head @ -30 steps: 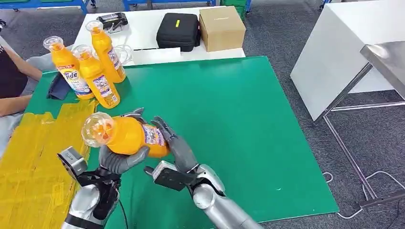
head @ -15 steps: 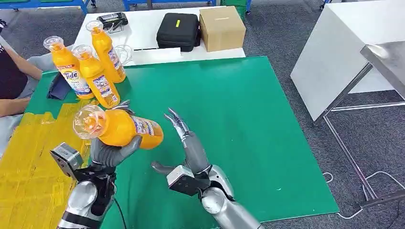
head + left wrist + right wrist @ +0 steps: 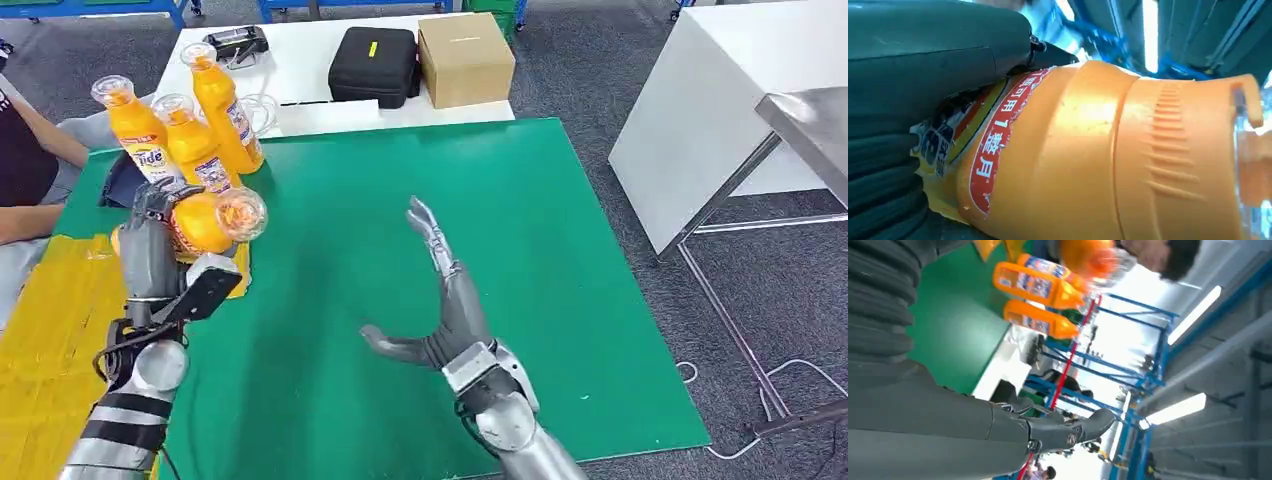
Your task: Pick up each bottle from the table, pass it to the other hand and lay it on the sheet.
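Bottle (image 3: 205, 222) swung over sheet (image 3: 50, 340), left hand (image 3: 150, 245) gripping.

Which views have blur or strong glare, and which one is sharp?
Head view: sharp and evenly lit. Left wrist view: the held bottle is sharp, the background behind it blurred. Right wrist view: bright ceiling lights glare, and the bottles look soft.

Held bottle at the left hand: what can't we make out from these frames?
- Held bottle, head view: the lower body is hidden behind the left hand.
- Label, left wrist view: partly covered by the fingers, so the text is incomplete.
- Cap end, left wrist view: cut off by the picture edge.
- Whether the bottle touches the yellow sheet: it does not.
- Right hand: open, holds nothing.
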Robot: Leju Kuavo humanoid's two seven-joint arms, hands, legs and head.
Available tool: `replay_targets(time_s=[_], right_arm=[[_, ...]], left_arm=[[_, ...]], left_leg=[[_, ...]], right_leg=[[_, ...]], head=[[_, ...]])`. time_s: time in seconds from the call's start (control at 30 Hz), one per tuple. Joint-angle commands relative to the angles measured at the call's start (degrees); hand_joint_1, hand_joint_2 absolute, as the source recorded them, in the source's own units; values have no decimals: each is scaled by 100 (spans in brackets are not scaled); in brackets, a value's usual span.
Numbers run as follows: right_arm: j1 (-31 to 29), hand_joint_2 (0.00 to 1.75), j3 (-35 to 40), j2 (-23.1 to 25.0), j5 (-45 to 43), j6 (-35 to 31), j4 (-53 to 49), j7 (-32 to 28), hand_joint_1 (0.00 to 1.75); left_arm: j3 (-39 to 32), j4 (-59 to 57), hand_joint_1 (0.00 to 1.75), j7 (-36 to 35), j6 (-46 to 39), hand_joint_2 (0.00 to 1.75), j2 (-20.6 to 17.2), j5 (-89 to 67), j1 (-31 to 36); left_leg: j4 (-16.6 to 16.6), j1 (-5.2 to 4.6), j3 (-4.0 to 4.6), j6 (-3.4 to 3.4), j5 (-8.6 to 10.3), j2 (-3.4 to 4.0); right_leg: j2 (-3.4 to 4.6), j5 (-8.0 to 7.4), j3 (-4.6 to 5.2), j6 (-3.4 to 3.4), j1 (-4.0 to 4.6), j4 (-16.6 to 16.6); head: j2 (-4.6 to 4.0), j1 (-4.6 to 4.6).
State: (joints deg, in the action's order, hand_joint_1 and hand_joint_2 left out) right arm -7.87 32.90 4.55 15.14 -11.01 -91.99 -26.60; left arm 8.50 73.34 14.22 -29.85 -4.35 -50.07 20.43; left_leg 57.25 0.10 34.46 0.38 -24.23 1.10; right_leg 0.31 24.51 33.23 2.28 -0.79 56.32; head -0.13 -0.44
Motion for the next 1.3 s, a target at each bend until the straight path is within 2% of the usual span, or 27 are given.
replay_targets(time_s=[0.03,0.07,0.23,0.43,0.47,0.5,0.6,1.03,1.17,1.23,1.3], right_arm=[[171,175,-512,-496,-337,88,-636,-139,0],[182,175,-543,-498,-341,78,-646,-142,0],[208,175,-625,-494,-412,103,-619,-119,0],[125,175,-566,-467,-426,171,-449,-68,0],[113,175,-557,-459,-424,170,-421,-66,0],[107,175,-547,-452,-409,164,-399,-58,0],[102,175,-538,-416,-365,147,-357,-24,0],[95,175,-602,-341,-248,139,-164,46,0],[119,175,-625,-335,-225,150,-137,51,0],[162,175,-648,-337,-203,161,-132,54,0],[176,175,-655,-345,-199,162,-136,55,0]], left_arm=[[-109,-2519,175,-599,-635,175,-689,-2031,857],[-102,-2752,175,-772,-621,175,-729,-2282,886],[-299,-3405,175,-691,-598,175,-695,-2191,811],[-587,-3923,175,-550,-739,175,-511,-2205,737],[-615,-3977,42,-538,-735,175,-480,-2154,747],[-691,-4050,0,-436,-683,175,-420,-1980,776],[-928,-4073,0,-105,-458,175,-262,-1383,827],[-1349,-3543,0,460,-1,175,-107,-183,748],[-1432,-3133,0,717,265,175,-48,323,596],[-1526,-2521,0,1114,741,175,45,1083,367],[-1475,-2295,0,1070,796,175,39,1125,269]], left_leg=[[-6,2,-22,-3,-2,-13],[-5,6,-29,-5,-5,-14],[-4,8,-29,-5,-6,-16],[-5,2,-19,-2,-4,-8],[-3,6,-25,-3,-6,-12],[-2,7,-25,-3,-7,-13],[2,12,-29,-5,-9,-22],[1,5,-8,-2,-3,-13],[3,10,-17,-3,-7,-18],[1,6,-12,-2,-5,-13],[6,12,-22,-3,-12,-18]], right_leg=[[-8,4,-23,-8,3,-5],[-8,6,-31,-12,6,-6],[-10,7,-32,-10,8,-8],[-4,3,-21,-6,3,-7],[-6,5,-29,-8,6,-7],[-7,6,-30,-9,7,-7],[-15,8,-37,-12,12,-7],[-10,3,-14,-6,6,-4],[-13,6,-26,-9,11,-6],[-9,4,-19,-6,7,-4],[-11,9,-33,-9,13,-6]], head=[[0,0],[0,0],[0,0],[0,0],[0,0],[0,0],[0,0],[0,0],[0,0],[0,0],[0,0]])
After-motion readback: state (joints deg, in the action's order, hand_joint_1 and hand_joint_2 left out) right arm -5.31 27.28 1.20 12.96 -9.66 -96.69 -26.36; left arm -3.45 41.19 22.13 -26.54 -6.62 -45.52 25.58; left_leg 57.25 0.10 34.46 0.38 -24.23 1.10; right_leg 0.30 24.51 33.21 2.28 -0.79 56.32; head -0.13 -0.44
